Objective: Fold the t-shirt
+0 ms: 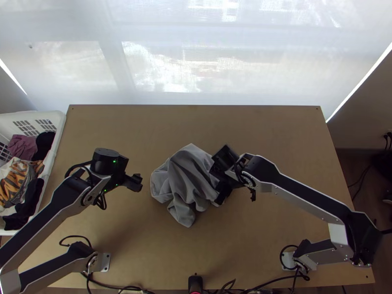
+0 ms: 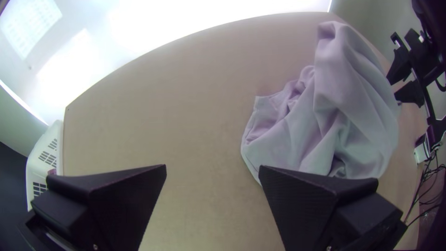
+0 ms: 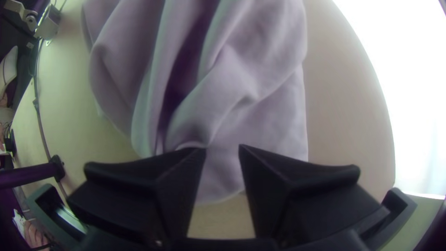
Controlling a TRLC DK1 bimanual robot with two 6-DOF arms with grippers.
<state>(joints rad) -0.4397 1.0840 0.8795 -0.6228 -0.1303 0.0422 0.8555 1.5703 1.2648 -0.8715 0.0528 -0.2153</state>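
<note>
I'm working over one tabletop (image 1: 274, 127), where one grey t-shirt (image 1: 188, 171) is lying bunched near the middle, showing no clear long axis. Of my two tools, the right tool (image 3: 223, 151) is sitting nearer, at the t-shirt's right-hand side in the top view, its two fingers standing apart; I'm judging it better placed for the coming grasp. The left tool (image 2: 213, 169) is hanging wide, clear of the fabric, which is lying off to its right.
</note>
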